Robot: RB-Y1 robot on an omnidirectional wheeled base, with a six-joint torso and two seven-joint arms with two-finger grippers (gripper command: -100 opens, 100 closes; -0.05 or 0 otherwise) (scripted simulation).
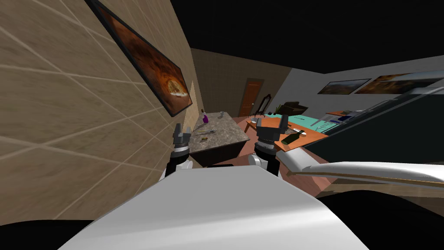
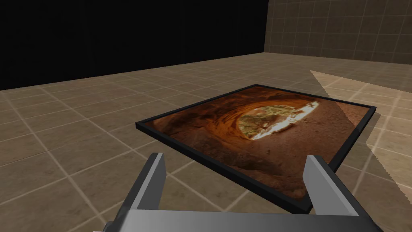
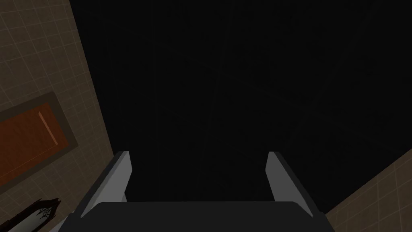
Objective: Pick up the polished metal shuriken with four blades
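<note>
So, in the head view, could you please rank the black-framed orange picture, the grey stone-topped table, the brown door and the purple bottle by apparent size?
1. black-framed orange picture, helped by nearness
2. grey stone-topped table
3. brown door
4. purple bottle

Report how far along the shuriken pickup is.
Done: nothing grasped; left hand and right hand stand open, empty. In hand: both raised short of the marble-topped table. Left: approach, find the shuriken among its small items, too small to tell apart, grip, lift.
</note>
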